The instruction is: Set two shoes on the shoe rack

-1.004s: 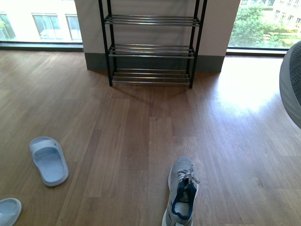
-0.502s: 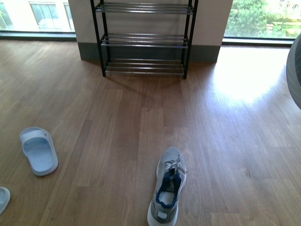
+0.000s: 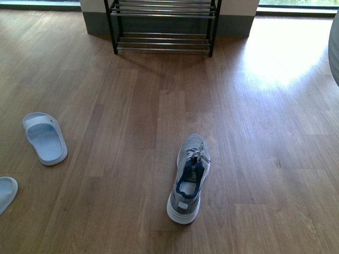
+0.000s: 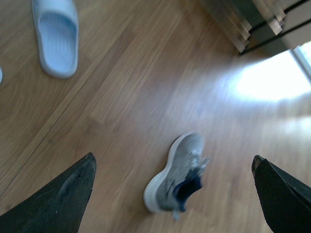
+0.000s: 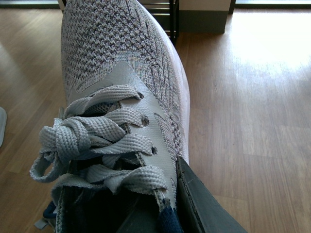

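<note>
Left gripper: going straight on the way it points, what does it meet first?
Probably the grey sneaker on the floor: in the wrist view it lies between the tips of the open left gripper, though depth is unclear.

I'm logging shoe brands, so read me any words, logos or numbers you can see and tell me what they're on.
No text can be read.
The pale patch inside the sneaker on the floor is too small to read; the held sneaker, slide and rack show none.

Shoe and rack colours
Centre, floor sneaker [image 3: 189,180]: grey knit, white sole, navy tongue; held sneaker [image 5: 121,87]: grey, pale laces; left, slide [image 3: 45,138]: pale blue; rack [image 3: 163,41]: black, silver bars.
</note>
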